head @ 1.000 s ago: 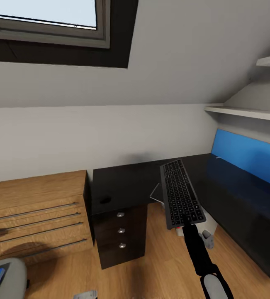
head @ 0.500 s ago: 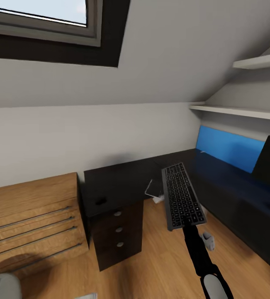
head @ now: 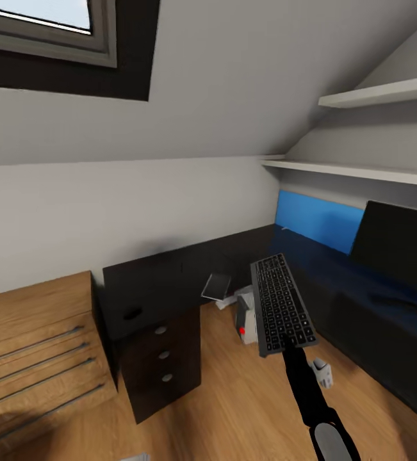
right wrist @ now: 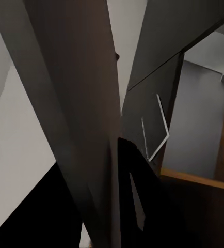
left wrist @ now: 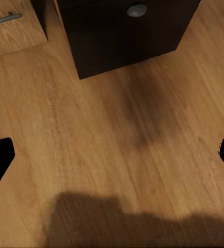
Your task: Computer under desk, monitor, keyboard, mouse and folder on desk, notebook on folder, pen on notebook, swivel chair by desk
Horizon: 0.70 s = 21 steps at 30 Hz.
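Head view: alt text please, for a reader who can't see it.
The right gripper holds a grey keyboard up by its near end, above the wooden floor beside an L-shaped black desk. A black monitor stands on the desk at right, and a small grey computer sits on the floor just left of the keyboard.

Bare desk (head: 170, 282) top open left of monitor (head: 400, 246)

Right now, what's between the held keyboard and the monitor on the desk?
In the head view, just bare glossy desk top separates the keyboard, held up by the right pincer, from the monitor. Nothing lies on that stretch.
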Tool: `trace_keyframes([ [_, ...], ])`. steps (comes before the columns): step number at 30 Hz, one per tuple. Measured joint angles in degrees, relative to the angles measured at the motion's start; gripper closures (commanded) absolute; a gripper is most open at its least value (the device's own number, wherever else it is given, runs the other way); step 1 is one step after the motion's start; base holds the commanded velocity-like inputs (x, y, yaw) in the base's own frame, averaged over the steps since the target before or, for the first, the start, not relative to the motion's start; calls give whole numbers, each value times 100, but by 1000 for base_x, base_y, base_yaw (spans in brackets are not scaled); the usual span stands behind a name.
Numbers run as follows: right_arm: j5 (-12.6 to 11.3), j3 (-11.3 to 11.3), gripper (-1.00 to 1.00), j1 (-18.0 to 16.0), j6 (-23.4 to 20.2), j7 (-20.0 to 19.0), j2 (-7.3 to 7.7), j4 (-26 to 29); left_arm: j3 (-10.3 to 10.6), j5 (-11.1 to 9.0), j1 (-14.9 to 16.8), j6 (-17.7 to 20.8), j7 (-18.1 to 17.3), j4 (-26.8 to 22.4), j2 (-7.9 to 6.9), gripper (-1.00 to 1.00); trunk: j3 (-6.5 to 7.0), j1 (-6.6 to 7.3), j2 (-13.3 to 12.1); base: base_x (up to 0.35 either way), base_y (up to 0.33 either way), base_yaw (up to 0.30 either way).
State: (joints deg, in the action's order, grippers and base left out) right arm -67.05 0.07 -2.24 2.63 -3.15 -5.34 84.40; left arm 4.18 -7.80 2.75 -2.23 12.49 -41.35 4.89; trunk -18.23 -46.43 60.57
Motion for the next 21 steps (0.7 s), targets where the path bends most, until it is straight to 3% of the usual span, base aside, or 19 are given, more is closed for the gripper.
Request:
trace_keyframes([
  [10,-3,-5,100,0,2,105,9,-7,-3,4,-1,-1,1,11,9,-100,-21,-1,0,-76,237,-262],
  [13,-18,-22,100,0,32,340,10,-23,-3,4,0,-1,2,11,10,-100,-28,-1,-1,-157,266,-262],
  [21,-26,-35,100,-4,170,417,9,-98,-4,4,2,-8,5,12,2,-100,-46,0,0,-141,40,-262],
])
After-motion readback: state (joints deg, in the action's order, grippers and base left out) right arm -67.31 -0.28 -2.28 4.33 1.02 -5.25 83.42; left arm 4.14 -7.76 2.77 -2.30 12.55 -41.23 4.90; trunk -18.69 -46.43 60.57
